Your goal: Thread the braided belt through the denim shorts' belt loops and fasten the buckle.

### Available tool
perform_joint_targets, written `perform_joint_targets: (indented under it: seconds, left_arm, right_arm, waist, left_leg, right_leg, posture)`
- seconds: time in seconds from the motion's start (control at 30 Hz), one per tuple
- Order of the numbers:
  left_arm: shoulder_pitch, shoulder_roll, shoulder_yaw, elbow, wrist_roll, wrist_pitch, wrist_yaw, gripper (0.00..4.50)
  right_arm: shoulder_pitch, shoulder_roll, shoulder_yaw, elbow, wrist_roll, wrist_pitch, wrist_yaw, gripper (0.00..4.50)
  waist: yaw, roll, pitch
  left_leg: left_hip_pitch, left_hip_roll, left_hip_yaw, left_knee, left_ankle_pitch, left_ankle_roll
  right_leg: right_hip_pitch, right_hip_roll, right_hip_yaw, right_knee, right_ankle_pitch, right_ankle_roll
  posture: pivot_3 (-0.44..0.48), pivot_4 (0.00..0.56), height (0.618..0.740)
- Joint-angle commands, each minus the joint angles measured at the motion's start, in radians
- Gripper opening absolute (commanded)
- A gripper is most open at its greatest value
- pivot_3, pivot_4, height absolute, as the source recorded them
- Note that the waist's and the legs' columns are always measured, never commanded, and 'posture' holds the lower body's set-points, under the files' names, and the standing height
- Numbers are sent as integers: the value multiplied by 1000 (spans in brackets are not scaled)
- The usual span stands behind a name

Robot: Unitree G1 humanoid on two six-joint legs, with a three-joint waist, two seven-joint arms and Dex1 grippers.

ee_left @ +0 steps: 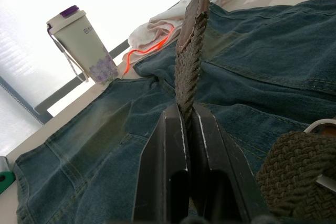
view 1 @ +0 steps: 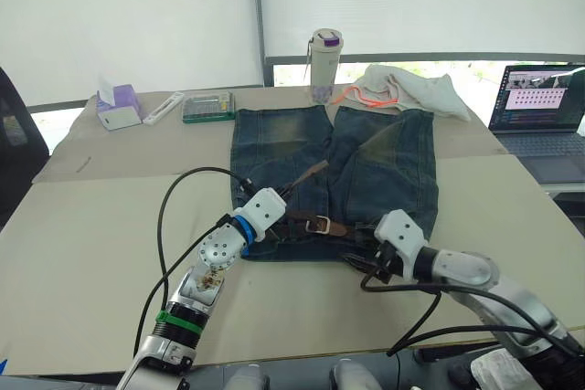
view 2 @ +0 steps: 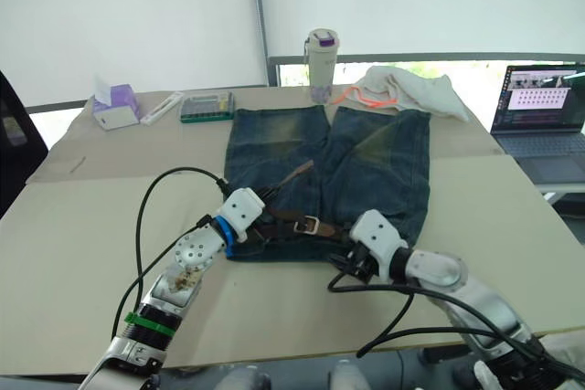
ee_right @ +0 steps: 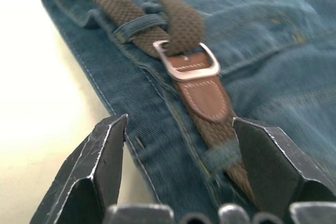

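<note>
— Where are the shorts and belt?

— The denim shorts [view 1: 334, 175] lie flat on the tabletop [view 1: 101, 216], waistband toward me. The braided belt [ee_right: 113, 11] runs along the waistband under a belt loop [ee_right: 137, 24], and its free end passes through the buckle [ee_right: 187, 61].

— And my tools?

— My left tool [ee_left: 185, 145] is clamped tight on the belt's free end, which stands up from its fingers. My right tool [ee_right: 178, 145] is spread wide and empty, just beside the waistband near the buckle.
</note>
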Motion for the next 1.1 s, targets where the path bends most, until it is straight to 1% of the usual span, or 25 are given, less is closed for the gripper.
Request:
perform_joint_targets:
  seconds: [0.03,0.17,0.27,0.33,0.37,0.4,0.43,0.6,0.67,0.7,0.8,0.97,1.1]
  left_arm:
    - [-3,6,17,-45,-5,-5,10,0]
    - [5,5,12,-62,-1,-3,14,0]
    - [19,5,11,-81,0,-1,17,0]
    - [28,7,11,-93,1,0,17,0]
    - [30,8,13,-96,1,0,18,0]
    - [30,9,15,-98,2,0,19,0]
    - [30,11,17,-98,3,0,21,0]
    - [27,22,26,-95,12,-5,27,0]
    - [31,42,20,-94,33,-15,25,0]
    - [33,53,15,-96,45,-19,23,0]
    - [41,66,10,-110,61,-15,27,0]
    - [61,87,0,-173,95,36,15,0]
    - [77,105,-18,-219,135,58,4,0]
  right_arm:
    - [-32,50,10,45,-169,-98,-28,3536]
    - [-50,87,23,98,-313,-139,-38,3536]
    - [-68,119,-1,133,-395,-164,-82,3536]
    - [-71,125,-8,147,-437,-186,-84,3536]
    - [-67,123,-9,152,-448,-192,-76,3148]
    - [-63,124,-12,157,-458,-199,-75,3017]
    - [-61,124,-15,162,-470,-207,-74,2748]
    - [-61,133,-27,178,-518,-240,-78,1047]
    - [-62,155,-34,182,-526,-254,-93,288]
    - [-60,174,-42,183,-526,-260,-106,15]
    - [-52,226,-74,181,-523,-269,-143,15]
    - [-49,311,-109,195,-580,-328,-267,15]
    - [-46,342,-124,217,-624,-362,-320,15]
  waist:
    - [1,-2,1]
    - [4,-2,1]
    - [3,-2,1]
    - [2,-2,1]
    - [2,-2,1]
    - [2,-2,1]
    - [3,-2,1]
    - [5,-2,1]
    - [4,-2,1]
    - [3,-2,1]
    - [0,-2,1]
    - [0,-2,1]
    - [0,-2,1]
  left_leg:
    - [0,0,0,0,0,0]
    - [0,-1,0,0,1,-2]
    - [0,-1,0,0,1,-2]
    - [0,-1,0,0,1,-2]
    - [0,-1,0,0,1,-2]
    - [1,0,0,0,1,-2]
    - [0,-1,0,0,1,-3]
    - [0,-1,0,0,2,-3]
    - [0,-1,0,0,2,-3]
    - [0,-1,0,0,2,-3]
    - [1,-1,0,0,2,-3]
    - [1,-1,0,-1,2,-3]
    - [1,-1,0,-1,2,-4]
  right_leg:
    - [0,0,0,0,0,0]
    - [0,-1,0,0,2,-2]
    - [0,-1,0,0,4,-6]
    - [0,0,0,0,4,-6]
    - [0,0,0,0,4,-6]
    - [0,0,0,0,4,-6]
    - [0,0,0,0,4,-6]
    - [0,-1,0,0,4,-6]
    - [0,-1,0,0,4,-6]
    - [0,-1,0,0,4,-6]
    - [0,0,0,0,4,-7]
    - [0,0,0,1,5,-7]
    - [0,0,0,1,5,-7]
  posture:
    - [0,150,740]
    - [0,150,740]
    - [0,150,740]
    - [0,150,740]
    - [0,150,740]
    - [0,150,740]
    - [0,150,740]
    - [0,150,740]
    - [0,150,740]
    - [0,150,740]
    - [0,150,740]
    - [0,150,740]
    - [0,150,740]
